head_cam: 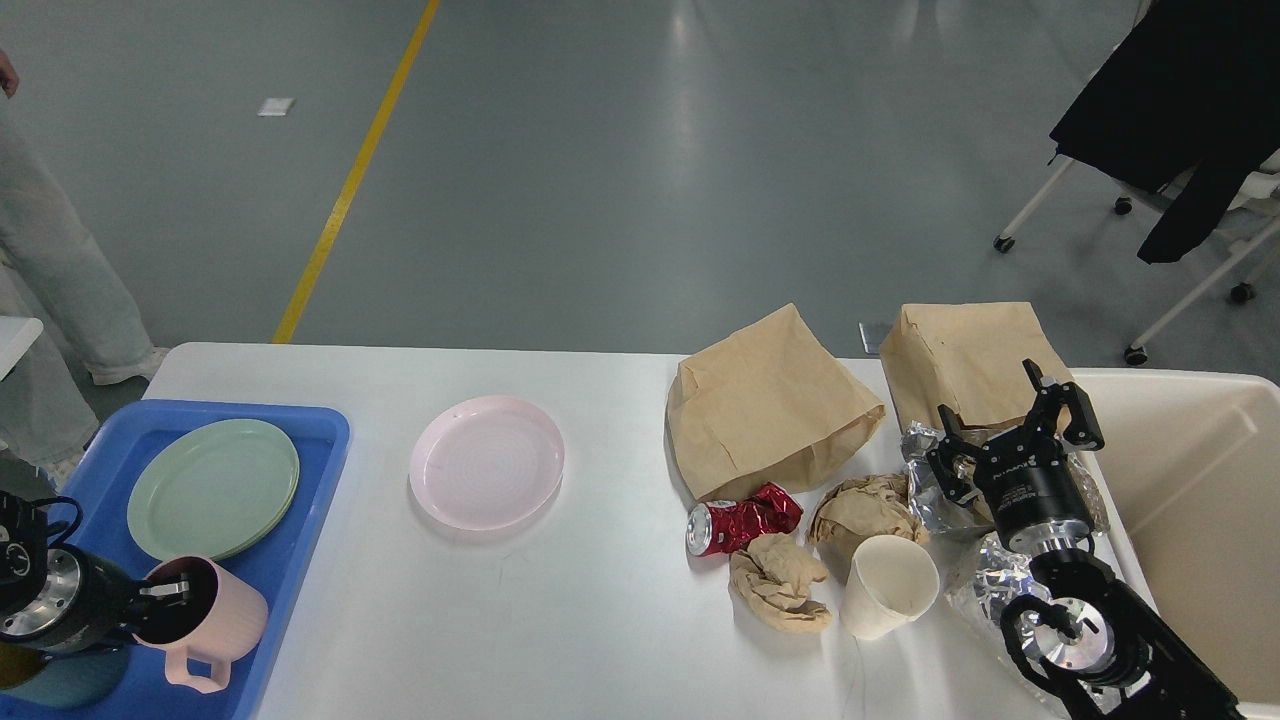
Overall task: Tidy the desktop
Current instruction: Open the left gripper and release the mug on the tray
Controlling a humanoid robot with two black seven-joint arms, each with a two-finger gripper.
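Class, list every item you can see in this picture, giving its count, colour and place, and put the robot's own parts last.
white rectangular desktop: 1, fills the foreground
blue plastic tray: 1, desktop's left end
green round plates: stack, count unclear, in tray
pink ribbed mug: 1, in tray, near its right side
pink round plate: 1, desktop, left of centre
brown paper bags: 2, far right
crushed red can: 1, before the bags
crumpled brown paper wads: 2, beside can
cream paper cup: 1, upright
crumpled silver foil: pieces under right arm
cream-white plastic bin: 1, right edge
left gripper: 1, black, on mug rim
right gripper: 1, black, open above foil
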